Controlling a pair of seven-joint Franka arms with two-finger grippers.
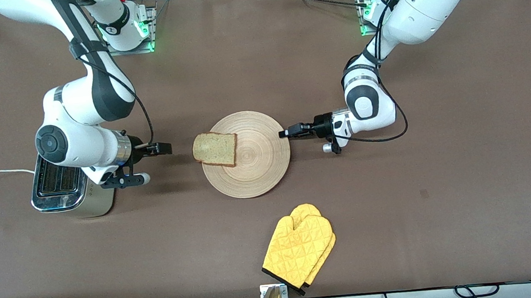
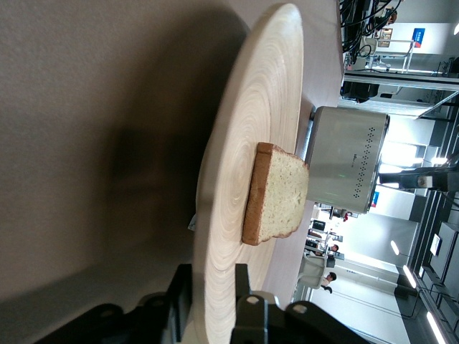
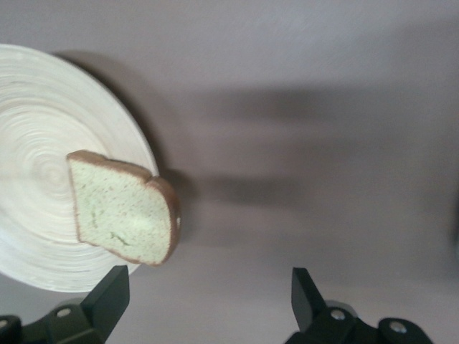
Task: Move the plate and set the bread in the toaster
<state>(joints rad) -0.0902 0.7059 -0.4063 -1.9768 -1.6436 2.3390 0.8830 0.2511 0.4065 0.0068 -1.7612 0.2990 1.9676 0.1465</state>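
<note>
Bread (image 1: 215, 148) was seen overhanging the plate (image 1: 257, 169) rim toward the toaster (image 1: 62, 188). Left gripper (image 1: 285, 133) fingers straddled the rim, grip unclear; a nudge could have tipped the bread off. Right gripper (image 1: 155, 163) fingers were spread wide.

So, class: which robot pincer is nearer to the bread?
The right pincer. It is open beside the bread, toward the toaster. The left pincer is at the plate's rim, at the end away from the bread.
</note>
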